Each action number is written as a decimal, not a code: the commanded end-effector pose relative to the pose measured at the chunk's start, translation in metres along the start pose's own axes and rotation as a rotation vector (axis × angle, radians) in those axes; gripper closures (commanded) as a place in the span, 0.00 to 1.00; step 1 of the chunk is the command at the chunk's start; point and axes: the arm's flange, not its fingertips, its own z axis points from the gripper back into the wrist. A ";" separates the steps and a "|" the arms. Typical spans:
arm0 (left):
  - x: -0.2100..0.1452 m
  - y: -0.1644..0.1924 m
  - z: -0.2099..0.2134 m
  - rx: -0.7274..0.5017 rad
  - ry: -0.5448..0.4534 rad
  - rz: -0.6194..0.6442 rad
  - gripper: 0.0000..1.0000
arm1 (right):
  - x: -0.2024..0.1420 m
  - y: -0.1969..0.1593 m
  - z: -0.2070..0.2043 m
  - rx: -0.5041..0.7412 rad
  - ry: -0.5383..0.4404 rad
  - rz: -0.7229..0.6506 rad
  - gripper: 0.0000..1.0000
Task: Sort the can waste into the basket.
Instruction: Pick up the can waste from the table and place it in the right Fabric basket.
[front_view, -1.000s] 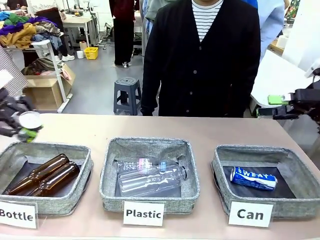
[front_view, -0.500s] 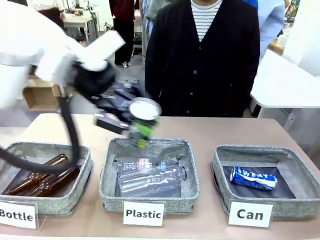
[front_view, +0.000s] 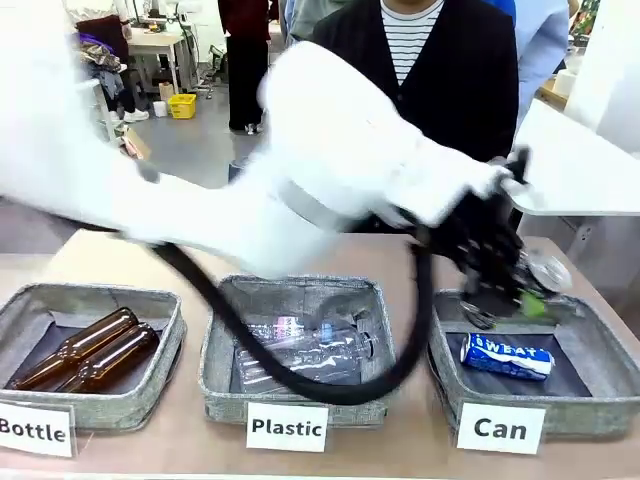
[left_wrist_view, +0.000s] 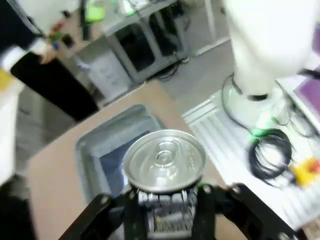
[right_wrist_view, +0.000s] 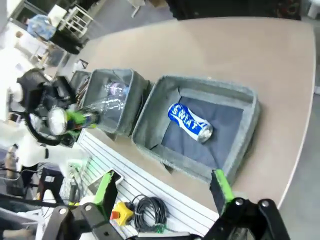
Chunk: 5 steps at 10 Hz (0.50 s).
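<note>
My left gripper (front_view: 528, 292) is shut on a silver-topped can (front_view: 548, 270) and holds it above the back of the grey basket (front_view: 605, 345) labelled "Can". A blue "SWEAT" can (front_view: 507, 356) lies on its side inside that basket. In the left wrist view the held can (left_wrist_view: 165, 160) stands between my left gripper's (left_wrist_view: 165, 202) jaws, with the basket (left_wrist_view: 92, 147) below it. In the right wrist view my right gripper (right_wrist_view: 163, 179) stands open and holds nothing, high above the basket (right_wrist_view: 250, 107) and the blue can (right_wrist_view: 190, 121). Off to the side there, the left gripper (right_wrist_view: 75, 120) carries the silver-topped can (right_wrist_view: 57, 120).
The "Plastic" bin (front_view: 215, 340) in the middle holds clear bottles. At the left, the "Bottle" bin (front_view: 172, 330) holds brown glass bottles. A person in a dark cardigan (front_view: 470, 90) stands at the far edge. My left arm (front_view: 330, 170) spans the table above the bins.
My left arm has swung from the table's left, over the "Plastic" bin, to above the "Can" basket, carrying the silver-topped can. The right gripper has left the front view.
</note>
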 end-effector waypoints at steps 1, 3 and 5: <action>0.025 0.061 -0.063 0.050 0.092 0.055 0.71 | -0.025 -0.012 0.008 0.019 0.040 0.000 0.00; 0.036 0.077 -0.097 0.072 0.119 0.087 0.71 | -0.045 -0.027 0.014 0.033 0.008 -0.023 0.00; 0.031 0.086 -0.108 0.071 0.155 0.092 0.71 | -0.025 -0.013 0.006 0.014 0.024 -0.026 0.00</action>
